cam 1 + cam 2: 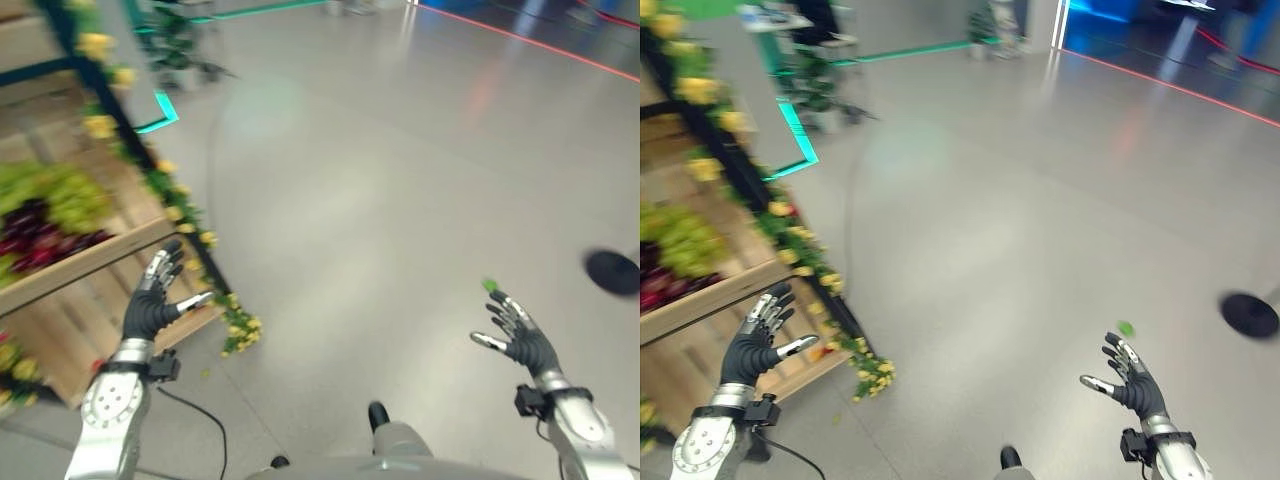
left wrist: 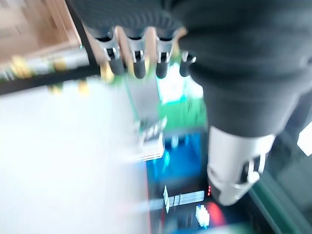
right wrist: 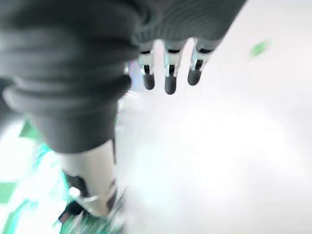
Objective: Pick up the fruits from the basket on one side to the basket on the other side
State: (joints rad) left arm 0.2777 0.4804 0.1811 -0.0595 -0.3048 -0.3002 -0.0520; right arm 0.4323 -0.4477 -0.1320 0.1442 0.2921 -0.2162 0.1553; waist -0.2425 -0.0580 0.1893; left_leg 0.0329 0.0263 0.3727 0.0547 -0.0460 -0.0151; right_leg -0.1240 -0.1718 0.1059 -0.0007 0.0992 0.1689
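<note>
Hovering empty, left robot hand (image 1: 150, 310) nears grapes (image 1: 50, 210).

I'm looking down into what reads as a shop display set up in a large hall or showroom. On my left stands a wooden produce stand (image 1: 70, 300) with slatted sides, its crate (image 1: 85, 262) heaped with green grapes (image 1: 60, 195) and dark red grapes (image 1: 40, 240), and a dark frame (image 1: 150, 170) trimmed with yellow flowers (image 1: 240, 330). The rest is wide, polished grey floor (image 1: 400, 200) marked with glowing green lines (image 1: 795, 135) and a red line (image 1: 1170, 85), with potted greenery (image 1: 820, 90) farther back.
</note>
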